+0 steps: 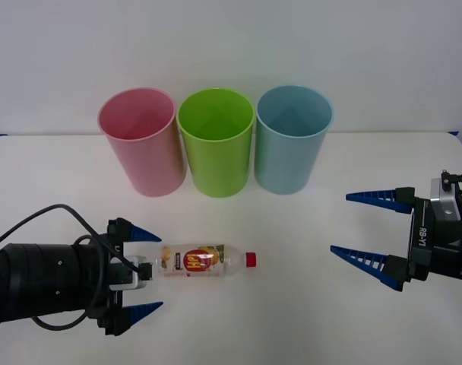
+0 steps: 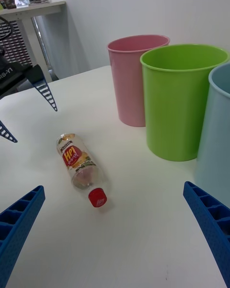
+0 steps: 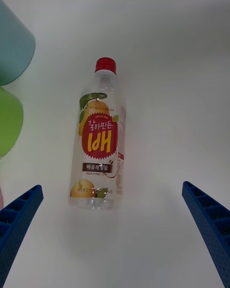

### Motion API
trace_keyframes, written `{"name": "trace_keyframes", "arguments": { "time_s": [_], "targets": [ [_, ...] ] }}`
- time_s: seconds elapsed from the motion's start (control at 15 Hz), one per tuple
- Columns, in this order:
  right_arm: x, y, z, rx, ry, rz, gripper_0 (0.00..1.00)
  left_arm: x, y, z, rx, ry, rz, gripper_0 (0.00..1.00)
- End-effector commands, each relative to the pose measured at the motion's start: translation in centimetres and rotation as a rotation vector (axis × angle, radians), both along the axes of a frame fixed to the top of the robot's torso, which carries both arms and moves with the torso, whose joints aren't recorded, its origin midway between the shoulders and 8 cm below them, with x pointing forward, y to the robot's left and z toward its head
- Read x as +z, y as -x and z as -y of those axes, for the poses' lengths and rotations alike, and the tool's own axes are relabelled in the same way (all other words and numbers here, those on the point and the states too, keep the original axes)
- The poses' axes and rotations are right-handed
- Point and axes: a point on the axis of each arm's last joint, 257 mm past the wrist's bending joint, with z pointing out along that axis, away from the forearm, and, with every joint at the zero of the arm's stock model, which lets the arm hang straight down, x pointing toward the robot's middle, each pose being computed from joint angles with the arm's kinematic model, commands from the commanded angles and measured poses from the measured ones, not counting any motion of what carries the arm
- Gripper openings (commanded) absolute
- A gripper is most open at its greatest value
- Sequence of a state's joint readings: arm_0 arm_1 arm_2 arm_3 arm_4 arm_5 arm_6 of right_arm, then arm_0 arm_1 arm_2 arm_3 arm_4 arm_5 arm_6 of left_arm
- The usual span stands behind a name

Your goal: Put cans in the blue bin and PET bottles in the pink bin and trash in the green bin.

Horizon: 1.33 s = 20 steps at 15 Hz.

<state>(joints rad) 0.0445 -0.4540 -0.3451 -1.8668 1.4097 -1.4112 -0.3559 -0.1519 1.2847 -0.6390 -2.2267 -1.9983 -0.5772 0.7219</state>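
A small clear PET bottle [image 1: 204, 261] [image 2: 80, 166] [image 3: 98, 139] with a red cap and a yellow-orange label lies on its side on the white table, cap toward the right. My left gripper [image 1: 143, 272] [image 3: 112, 235] stands open just off the bottle's base, its fingers on either side of it and apart from it. At the right, my right gripper [image 1: 371, 230] [image 2: 115, 225] is open and holds nothing, well away from the bottle. Three bins stand in a row at the back: the pink bin [image 1: 143, 141] [image 2: 132, 77], the green bin [image 1: 216, 141] [image 2: 178, 98] and the blue bin [image 1: 291, 138] [image 2: 218, 134].
White table [image 1: 292, 304] with open room between the bottle and the right gripper and in front of the bins. A white wall stands behind the bins. In the right wrist view, a desk with small items [image 2: 28, 7] shows in the room behind.
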Motion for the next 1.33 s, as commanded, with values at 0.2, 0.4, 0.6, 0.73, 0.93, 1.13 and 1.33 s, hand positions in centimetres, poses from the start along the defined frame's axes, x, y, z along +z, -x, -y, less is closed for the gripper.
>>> {"name": "trace_keyframes", "arguments": {
  "time_s": [0.2, 0.4, 0.6, 0.73, 0.93, 1.13, 1.33],
  "targets": [
    [0.0, 0.0, 0.0, 0.000, 0.000, 0.000, 1.00, -1.2, -1.5, 2.1, -0.051, -0.023, -0.001, 1.00],
    [0.0, 0.0, 0.0, 0.000, 0.000, 0.000, 1.00, -1.9, -2.6, 3.0, -0.053, -0.024, 0.000, 1.00],
    [0.0, 0.0, 0.0, 0.000, 0.000, 0.000, 1.00, -3.1, -3.8, 3.0, -0.039, -0.045, 0.008, 1.00],
    [0.0, 0.0, 0.0, 0.000, 0.000, 0.000, 1.00, -3.5, -4.6, 4.0, -0.025, -0.021, 0.004, 1.00],
    [0.0, 0.0, 0.0, 0.000, 0.000, 0.000, 1.00, -5.1, -5.0, 4.2, -0.025, -0.044, -0.006, 1.00],
    [0.0, 0.0, 0.0, 0.000, 0.000, 0.000, 1.00, -6.0, -5.6, 4.3, -0.019, -0.052, -0.015, 1.00],
    [0.0, 0.0, 0.0, 0.000, 0.000, 0.000, 1.00, -7.0, -6.3, 5.0, -0.005, -0.045, -0.024, 1.00]
  ]
}}
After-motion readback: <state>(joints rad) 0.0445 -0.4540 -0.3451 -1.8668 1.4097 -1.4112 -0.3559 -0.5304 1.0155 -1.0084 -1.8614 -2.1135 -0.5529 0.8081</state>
